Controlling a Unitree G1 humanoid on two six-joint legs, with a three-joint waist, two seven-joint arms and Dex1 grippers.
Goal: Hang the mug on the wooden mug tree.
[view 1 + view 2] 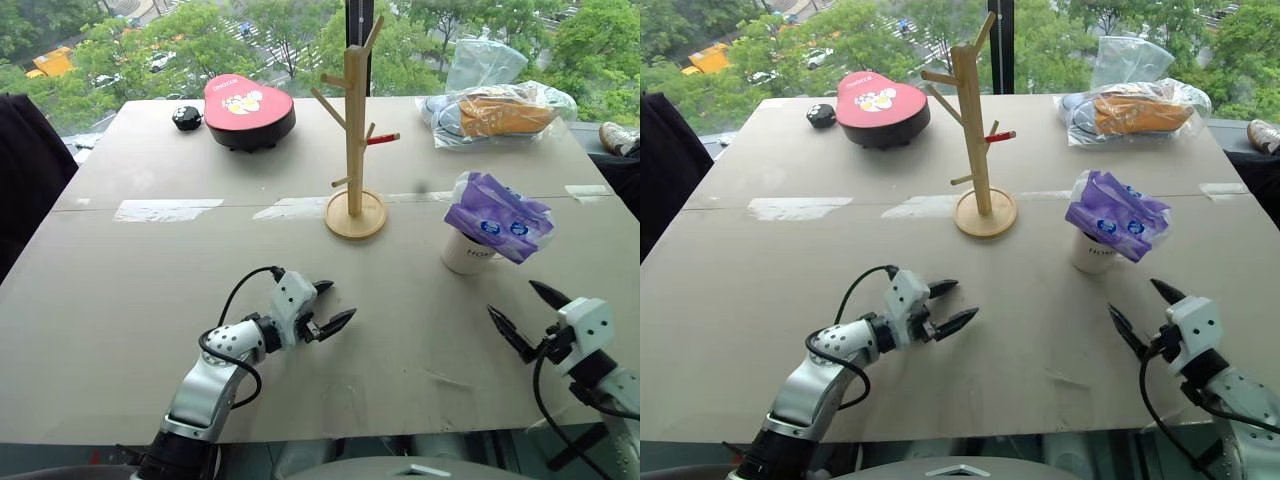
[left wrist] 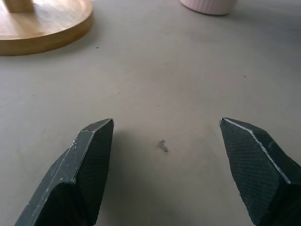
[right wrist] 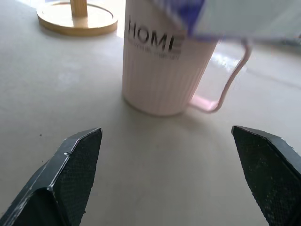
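Two claws hover low over the grey bench, both with their black fingers spread apart and nothing between them. The left claw sits at the near centre of the bench, pointing forward and toward the robot's right, just above bare surface; in the left wrist view its fingertips frame a tiny speck on the bench, with the edge of the disc base and the foot of the mug beyond. The right claw is near the front right corner, aimed forward and toward the robot's left, and in the right wrist view its gaping fingers face the mug directly, apart from it.

The mug stands upright on the bench, ahead of the right claw, ribbed and pale with dark lettering reading HOME, its loop handle turned to the robot's right. A purple packet with blue-white dots is stuffed into its mouth and droops over the rim.

The wooden mug tree stands upright near the bench's centre, to the left of the mug and well apart from it, on its round disc base. Its slanted pegs are bare, one tipped red.

Farther back lie a red-topped round box, a small black object beside it, and clear plastic bags at the far right corner.
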